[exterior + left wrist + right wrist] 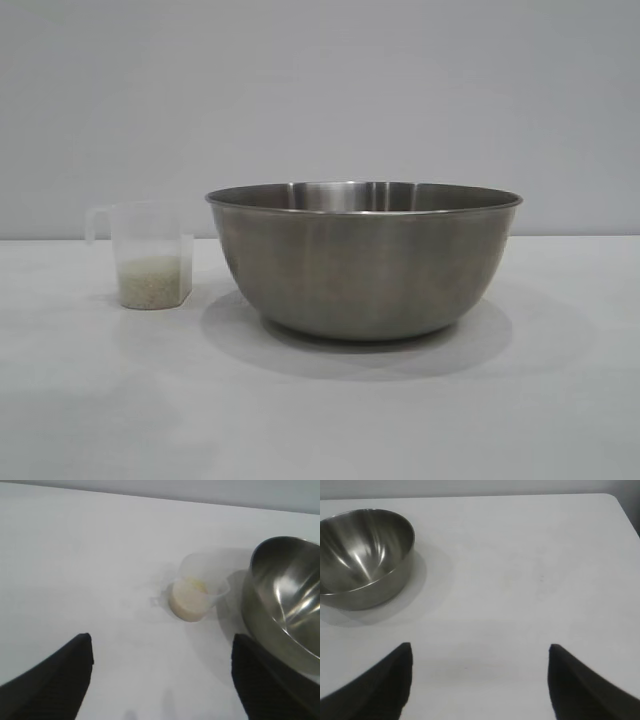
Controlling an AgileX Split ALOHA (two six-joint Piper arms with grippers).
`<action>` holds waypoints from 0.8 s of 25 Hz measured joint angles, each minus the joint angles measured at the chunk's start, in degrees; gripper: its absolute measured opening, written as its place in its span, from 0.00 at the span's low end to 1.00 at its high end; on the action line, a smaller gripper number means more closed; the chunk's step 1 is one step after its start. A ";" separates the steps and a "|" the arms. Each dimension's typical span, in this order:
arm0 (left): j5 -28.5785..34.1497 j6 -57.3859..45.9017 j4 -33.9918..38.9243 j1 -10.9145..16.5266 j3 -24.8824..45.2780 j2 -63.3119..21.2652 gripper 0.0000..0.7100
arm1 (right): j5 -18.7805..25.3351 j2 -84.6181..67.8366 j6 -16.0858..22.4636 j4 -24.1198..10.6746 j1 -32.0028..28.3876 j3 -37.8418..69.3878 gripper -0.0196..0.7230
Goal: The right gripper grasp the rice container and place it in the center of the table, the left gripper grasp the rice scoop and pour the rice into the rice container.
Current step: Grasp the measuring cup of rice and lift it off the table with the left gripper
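Rice container [364,262] upright on the table [320,420], near its middle; rice scoop [150,255] upright just beside it, apart from it, handle turned away from the bowl — a shallow layer of rice [153,281] inside. Left pincer [161,680] — fingers apart, empty — above the table short of the scoop. Right pincer [480,680], fingers apart, empty, well off from the bowl.
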 joint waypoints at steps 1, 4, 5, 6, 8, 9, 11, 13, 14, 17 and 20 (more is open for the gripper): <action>0.00 4.36 -5.04 0.00 0.48 0.58 0.71 | 0.00 0.00 0.00 0.00 0.00 0.00 0.68; 1.58 20.10 -17.78 0.00 1.93 2.99 0.71 | 0.00 0.00 0.00 0.00 0.00 0.00 0.68; 3.17 22.58 -19.52 0.00 2.23 4.05 0.71 | 0.00 0.00 0.00 0.00 0.00 0.00 0.68; 5.06 24.89 -20.49 0.00 2.32 5.16 0.71 | 0.00 0.00 0.00 0.00 0.00 0.00 0.68; 8.04 27.70 -21.40 0.00 2.32 7.04 0.71 | 0.00 0.00 0.00 0.00 0.00 0.00 0.68; 9.00 28.59 -21.54 0.00 2.32 8.01 0.71 | 0.00 0.00 0.00 0.00 0.00 0.00 0.68; 9.63 29.39 -21.66 0.00 2.32 9.78 0.71 | 0.00 0.00 0.00 0.00 0.00 0.00 0.68; 9.63 29.44 -21.66 0.00 2.32 11.68 0.71 | 0.00 0.00 0.00 0.00 0.00 0.00 0.68; 9.63 29.02 -21.66 0.00 2.32 12.37 0.71 | 0.00 0.00 0.00 0.00 0.00 0.00 0.68; 10.27 24.97 -21.66 0.00 2.32 13.81 0.71 | 0.00 0.00 0.00 0.00 0.00 0.00 0.68; 12.13 18.14 -21.66 0.00 2.19 14.03 0.71 | 0.00 0.00 0.00 0.00 0.00 0.00 0.68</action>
